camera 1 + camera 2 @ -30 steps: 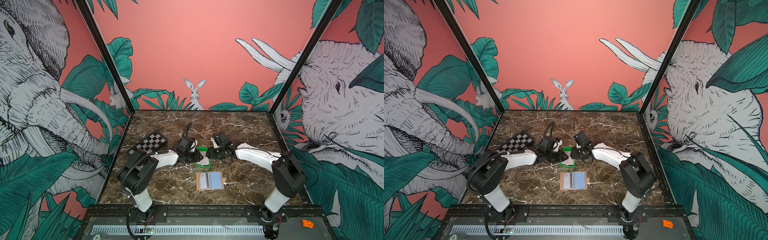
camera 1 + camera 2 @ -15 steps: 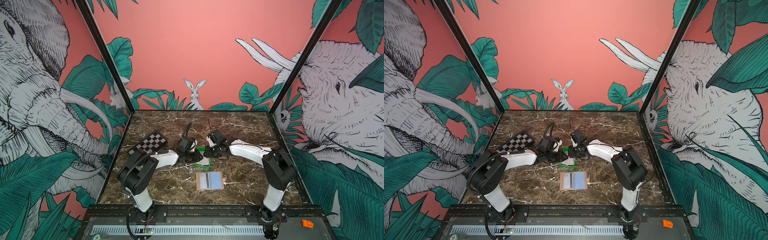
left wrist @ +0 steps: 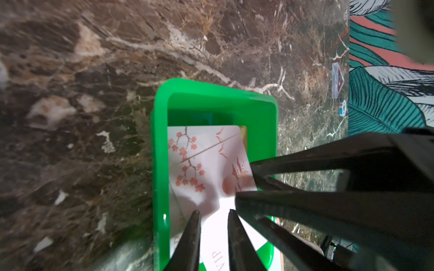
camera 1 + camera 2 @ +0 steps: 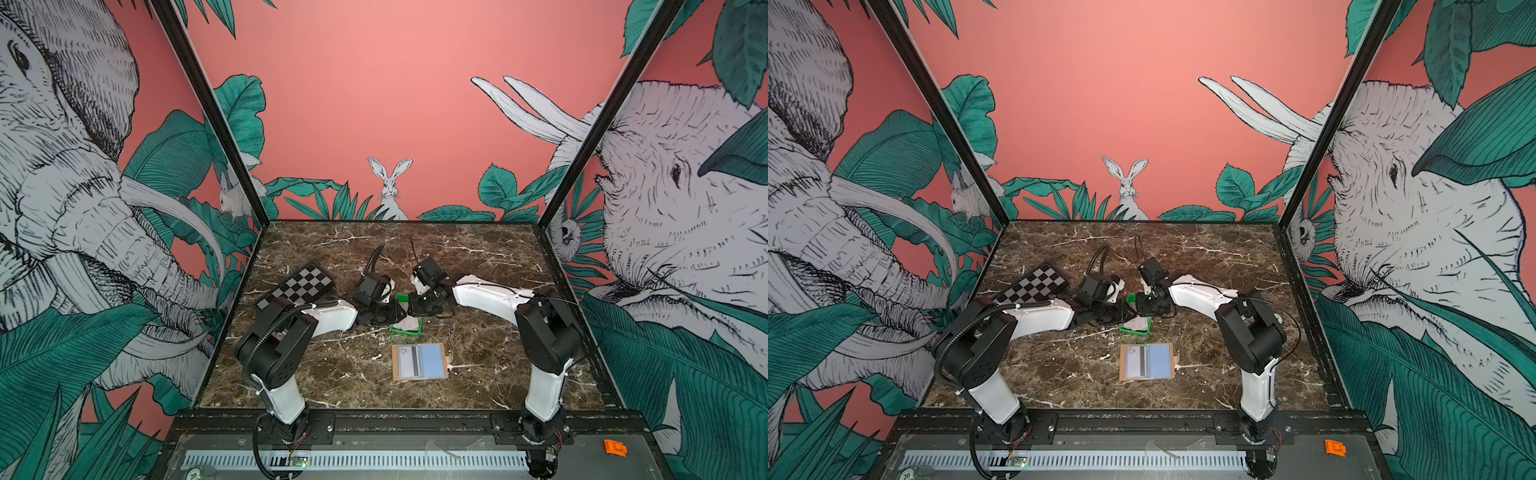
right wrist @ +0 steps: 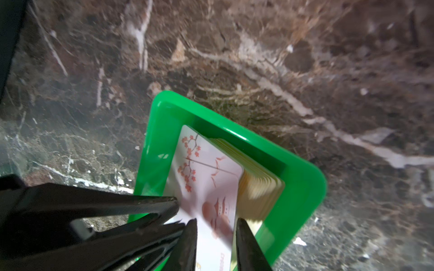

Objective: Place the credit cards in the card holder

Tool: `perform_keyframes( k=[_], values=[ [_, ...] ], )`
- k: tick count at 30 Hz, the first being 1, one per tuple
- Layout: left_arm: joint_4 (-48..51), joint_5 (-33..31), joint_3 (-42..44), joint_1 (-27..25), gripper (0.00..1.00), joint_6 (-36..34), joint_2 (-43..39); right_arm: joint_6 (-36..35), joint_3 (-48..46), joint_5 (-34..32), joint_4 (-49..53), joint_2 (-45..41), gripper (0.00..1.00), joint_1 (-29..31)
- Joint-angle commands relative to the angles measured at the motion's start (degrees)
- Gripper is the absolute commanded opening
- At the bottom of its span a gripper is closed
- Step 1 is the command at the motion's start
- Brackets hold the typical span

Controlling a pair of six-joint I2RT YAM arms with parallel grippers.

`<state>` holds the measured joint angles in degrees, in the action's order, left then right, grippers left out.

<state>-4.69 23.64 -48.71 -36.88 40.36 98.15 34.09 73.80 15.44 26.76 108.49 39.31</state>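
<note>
A robot test booth — jungle-mural walls (image 4: pixel 374 104), black frame posts (image 4: pixel 208 108), marble-look tabletop (image 4: pixel 478 257), checkered calibration board (image 4: pixel 297 288).

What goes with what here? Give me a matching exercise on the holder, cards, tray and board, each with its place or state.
Things:
1. holder
2. cards
3. tray
4. board

Descriptions:
a. black-and-white checks, far left
b. green, in the middle
c. lying open, nearest the front
d. stacked inside the tray

Pairs: 1-c, 2-d, 3-b, 4-a
</note>
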Motion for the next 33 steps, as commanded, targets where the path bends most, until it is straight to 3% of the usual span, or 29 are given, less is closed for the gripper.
perform_keyframes(
  k=[1,8,20,33],
  values=[
    [0.9,0.0,0.7,-0.4,0.23,0.3,0.7,-0.3,0.9,0.9,0.7,0.7,0.27,-0.2],
    [0.9,-0.2,0.7,-0.4,0.23,0.5,0.2,1.3,-1.7,1.9,-2.9,-2.5,0.21,-0.2],
    [-1.4,0.0,3.0,-0.5,0.23,2.4,-2.7,3.9,-4.3,3.9,-8.0,-5.5,0.00,-0.3],
    [-0.9,1.2,6.0,-0.5,0.27,1.5,-15.1,5.8,-8.3,3.1,-9.7,-12.6,0.00,-0.3]
  ],
)
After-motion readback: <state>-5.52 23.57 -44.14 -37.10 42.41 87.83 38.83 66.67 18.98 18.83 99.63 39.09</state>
